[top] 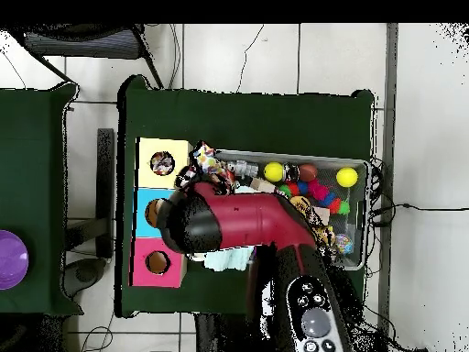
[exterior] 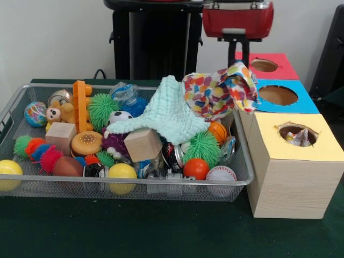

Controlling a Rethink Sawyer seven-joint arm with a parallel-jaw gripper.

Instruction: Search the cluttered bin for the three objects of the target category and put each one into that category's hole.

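The wire mesh bin (exterior: 11, 110) is full of toys. One polka-dot cloth (exterior: 215, 92) hangs over the bin's right end, pulled up into a peak under my gripper (exterior: 243, 62), which is shut on it. It partly overlaps the mint green cloth (exterior: 172, 115). The yellow-topped box stands right of the bin, and its round hole (exterior: 297, 134) shows a piece of dotted fabric inside. In the overhead view the red arm hides the gripper. There the cloth (top: 203, 158) shows beside the yellow hole (top: 162, 164), at the end of the bin (top: 365, 213).
The blue-topped hole (exterior: 278, 95) and the red-topped hole (exterior: 264, 65) lie behind the yellow box. The bin holds wooden cubes (exterior: 142, 144), yellow balls (exterior: 122, 172), a baseball (exterior: 221, 174), spiky green balls (exterior: 202, 148) and an orange block (exterior: 80, 105). A purple plate (top: 11, 259) sits on a side table.
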